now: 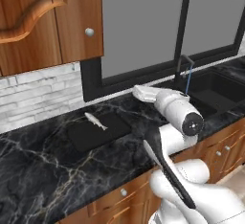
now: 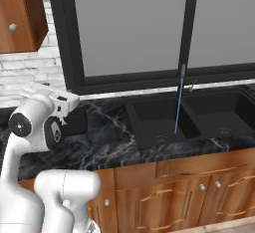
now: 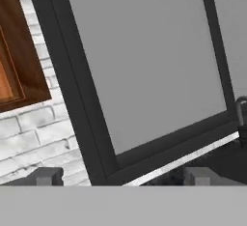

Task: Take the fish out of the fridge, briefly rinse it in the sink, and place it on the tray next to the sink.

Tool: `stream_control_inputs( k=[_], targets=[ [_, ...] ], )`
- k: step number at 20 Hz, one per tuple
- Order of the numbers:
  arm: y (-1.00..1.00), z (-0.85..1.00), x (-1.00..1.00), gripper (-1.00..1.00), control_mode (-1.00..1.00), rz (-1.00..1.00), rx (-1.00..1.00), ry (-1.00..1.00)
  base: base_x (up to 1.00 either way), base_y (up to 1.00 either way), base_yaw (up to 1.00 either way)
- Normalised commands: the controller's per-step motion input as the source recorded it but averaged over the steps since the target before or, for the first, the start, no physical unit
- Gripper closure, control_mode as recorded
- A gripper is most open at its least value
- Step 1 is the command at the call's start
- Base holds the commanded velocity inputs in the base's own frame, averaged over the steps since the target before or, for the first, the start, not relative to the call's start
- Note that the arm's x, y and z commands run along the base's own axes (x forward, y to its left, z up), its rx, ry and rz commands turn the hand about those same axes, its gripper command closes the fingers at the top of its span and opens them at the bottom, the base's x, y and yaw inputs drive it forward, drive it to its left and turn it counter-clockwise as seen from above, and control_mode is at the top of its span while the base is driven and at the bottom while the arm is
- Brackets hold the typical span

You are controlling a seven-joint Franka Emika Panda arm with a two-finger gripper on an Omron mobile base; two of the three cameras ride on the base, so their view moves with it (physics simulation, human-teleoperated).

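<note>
**Claw apart and empty above the counter**

Claw jaws stand wide apart with nothing between them, aimed at the window. On the marble counter, the fish lies at ten o'clock on the black tray. Off at three o'clock of the tray sits the sink, water running from its faucet.
</note>
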Motion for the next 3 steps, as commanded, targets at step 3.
stream_control_inputs(
  k=[3],
  targets=[
    [-1.00,1.00,-0.91,-1.00,-1.00,-0.02,0.51,-0.24,0.00,0.00,0.00]
  ],
)
